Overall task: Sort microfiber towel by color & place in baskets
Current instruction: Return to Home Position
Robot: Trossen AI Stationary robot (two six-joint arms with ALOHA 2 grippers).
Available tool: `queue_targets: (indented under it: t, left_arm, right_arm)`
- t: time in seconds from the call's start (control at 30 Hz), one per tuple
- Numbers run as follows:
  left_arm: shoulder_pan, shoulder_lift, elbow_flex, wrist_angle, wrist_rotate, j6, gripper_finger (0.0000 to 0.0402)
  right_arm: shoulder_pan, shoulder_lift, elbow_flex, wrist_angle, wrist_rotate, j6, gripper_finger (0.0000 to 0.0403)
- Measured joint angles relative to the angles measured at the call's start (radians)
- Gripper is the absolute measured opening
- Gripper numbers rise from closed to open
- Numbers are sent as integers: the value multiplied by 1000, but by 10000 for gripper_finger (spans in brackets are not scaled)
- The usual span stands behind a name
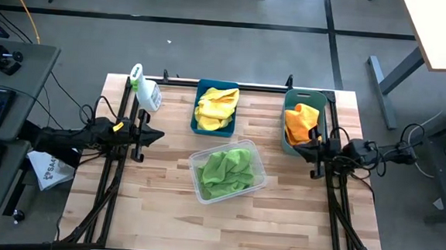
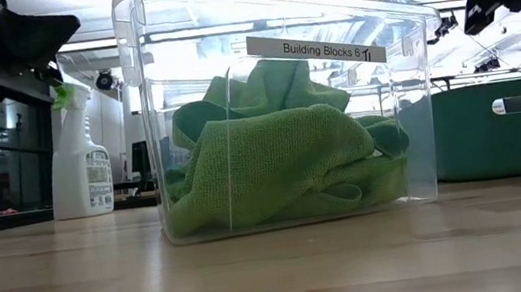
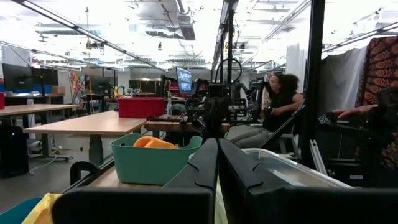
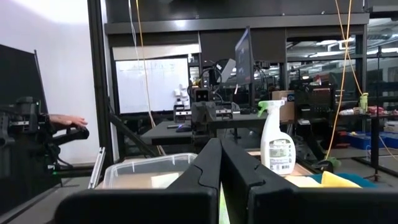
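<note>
Nearest item: clear see-through rectangular plastic bin (image 2: pixel 172 87), sitting mid-way across the pale wooden table (image 2: pixel 278 275) and holding crumpled green microfiber towels (image 2: pixel 272 159). A label strip (image 2: pixel 320 49) is showing on its rim.

Flanking it, raised off the surface:
- left pincer (image 1: pixel 159 134) is hovering at the table's left side, fingers pressed together on nothing.
- right pincer (image 1: pixel 298 147) is hovering at the right side, by the near end of the teal-green rectangular plastic bin (image 1: pixel 306 93), fingers likewise together and empty.

Farther back:
- teal-green bin is holding orange microfiber towels (image 1: pixel 301 122).
- blue rectangular plastic bin (image 1: pixel 195 108), against the middle of the far edge, is holding yellow microfiber towels (image 1: pixel 216 107).
- white spray bottle with green top (image 1: pixel 149 96) is standing upright near the far left corner.

Status, as judged: every cloth is lying in a bin, one colour per bin, so sorting is looking complete. The step in hand is the return of both arms to rest. The next move is calling only for settling them clear of the bin walls, with no grasp needed.
</note>
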Motion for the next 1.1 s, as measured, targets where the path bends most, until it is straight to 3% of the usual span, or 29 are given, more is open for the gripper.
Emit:
queue_targets:
  t: [1.1]
  left_arm:
    - [0, 0, 0, 0, 0, 0, 0]
  right_arm:
    - [0, 0, 0, -21, 0, 0, 0]
